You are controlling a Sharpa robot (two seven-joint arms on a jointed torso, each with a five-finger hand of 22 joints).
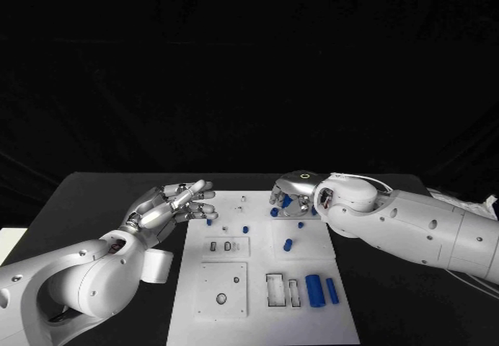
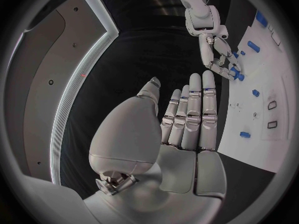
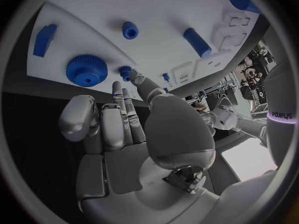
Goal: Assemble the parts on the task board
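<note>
Both hands at the far end of the board, nothing gripped yet

Both hands are hovering near the far end of the task board [image 1: 260,317], which is lying in the middle of the black desk [image 1: 94,194]. The left hand [image 1: 171,205] is waiting just off the board's far left corner with its fingers [image 2: 193,109] stretched out and apart, holding nothing. The right hand [image 1: 291,196] is reaching down over the board's far edge; in its wrist view two of its fingers [image 3: 121,119] are curled, with the thumb and the other fingertips around the smaller of two blue gears, and whether a fingertip is touching a part I cannot tell.

Just beyond those fingertips a blue gear [image 3: 87,70] is sitting on the board, with the smaller blue gear [image 3: 126,72] beside it and a small blue peg [image 3: 130,30] farther on. Nearer the robot, 2 blue cylinders [image 1: 314,290] are lying beside an open rectangular slot [image 1: 275,290].

Judging from this, the step in hand is picking a part at the far edge, probably the smaller gear. The next move is calling for the right fingers to close around it cleanly, lift it and carry it to its seat, while the left hand is keeping out of the way
</note>
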